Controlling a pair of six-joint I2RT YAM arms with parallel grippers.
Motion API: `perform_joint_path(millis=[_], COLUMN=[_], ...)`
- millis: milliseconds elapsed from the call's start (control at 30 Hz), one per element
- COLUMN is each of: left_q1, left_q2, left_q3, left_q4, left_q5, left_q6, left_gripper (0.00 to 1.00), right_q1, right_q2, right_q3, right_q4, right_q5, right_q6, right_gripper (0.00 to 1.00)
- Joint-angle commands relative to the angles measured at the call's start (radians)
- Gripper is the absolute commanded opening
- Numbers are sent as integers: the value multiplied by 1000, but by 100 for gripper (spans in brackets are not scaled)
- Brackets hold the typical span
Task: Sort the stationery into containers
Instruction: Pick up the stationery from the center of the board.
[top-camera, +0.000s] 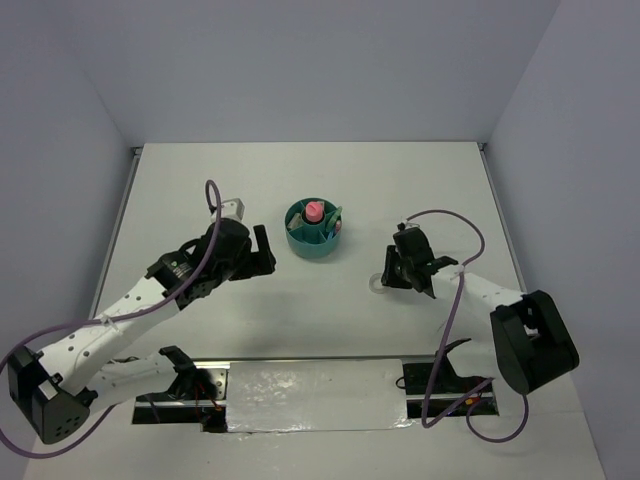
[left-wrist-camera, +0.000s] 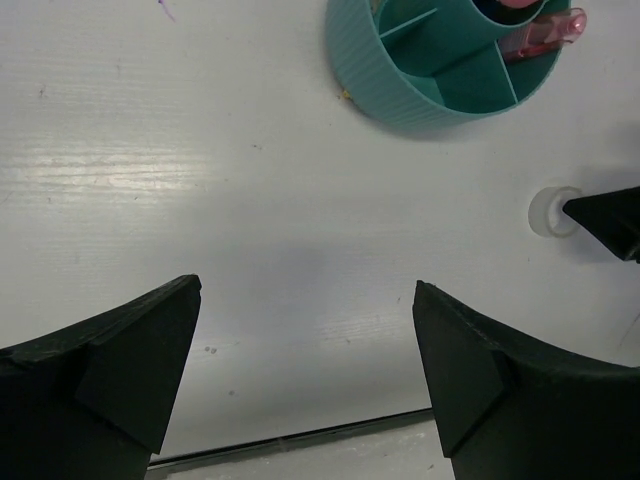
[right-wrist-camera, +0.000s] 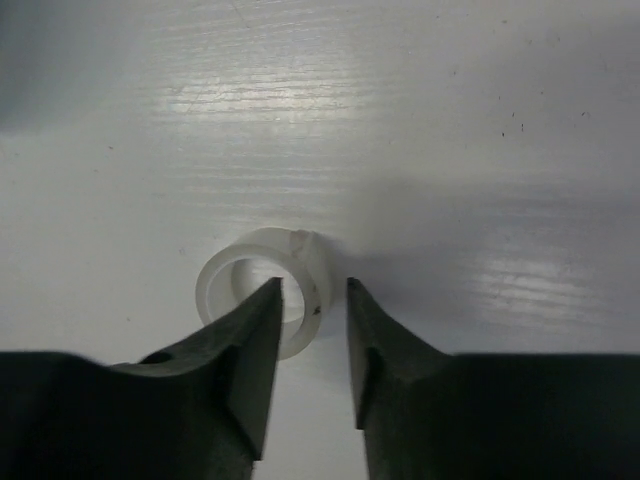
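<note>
The left gripper (left-wrist-camera: 305, 300) hangs over bare table (left-wrist-camera: 200, 150) with its jaws spread wide and nothing between them, near the teal organiser (left-wrist-camera: 400, 95). The organiser stands between the two arms. A pink tube (top-camera: 314, 211) is upright in its central cup and a pink capsule-shaped piece (left-wrist-camera: 548, 32) sits in an outer compartment. To its right, well apart, the clear tape ring (right-wrist-camera: 225, 290) lies flat on the table. The right gripper (right-wrist-camera: 312, 295) straddles the ring's wall with one finger (right-wrist-camera: 250, 350) in the hole and the other outside. Its jaws stand narrow, but I cannot tell whether they pinch the wall.
</note>
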Motion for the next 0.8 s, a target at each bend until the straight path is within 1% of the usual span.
perform_joint_path(millis=[0,100,133,200,233,267,300,367,400,433,467,500,533,633,700,767], left_q1=[0,0,0,0,-2,0,0,0,-3,-6,-14,-14,-29,-64,-80,-87], left_q2=[-27,-36,-37,-45,-48,-53,-54,-56,-53,-53,-48,-47,-43,-28,-14,7], left_q3=[-17,-53,-73,-97,-123,-136,-148,-195,-226,-240,-254,-266,-290,-320,-323,-324], left_q4=[26,62,74,129,152,174,198,314,397,437,476,514,593,725,763,821], left_q5=[41,86,101,168,190,211,263,337,416,448,495,514,532,572,587,601], left_q6=[42,34,31,23,20,9,5,-3,-15,-15,-30,-40,-58,-84,-89,-101], left_gripper=[99,99,99,99,99,99,99,99,99,99,98,98,98,97,96,95], right_q1=[11,29,29,34,37,39,46,71,112,140,196,232,261,362,435,480], right_q2=[60,103,110,113,110,92,80,13,-14,-43,-95,-118,-159,-224,-249,-272], right_q3=[77,102,105,107,106,103,97,91,93,97,111,120,129,151,159,174], right_q4=[-17,-29,-30,-29,-26,-9,5,40,42,42,31,25,16,8,6,-1], right_q5=[7,13,4,2,-1,-13,-44,-44,-27,2,34,69,130,189,214,252], right_q6=[-7,-13,-18,-22,-24,-27,-32,-22,-6,4,14,25,42,88,113,134], right_gripper=[34,31,24,18,11,7,0,0,0,0,0,0,0,0,0,0])
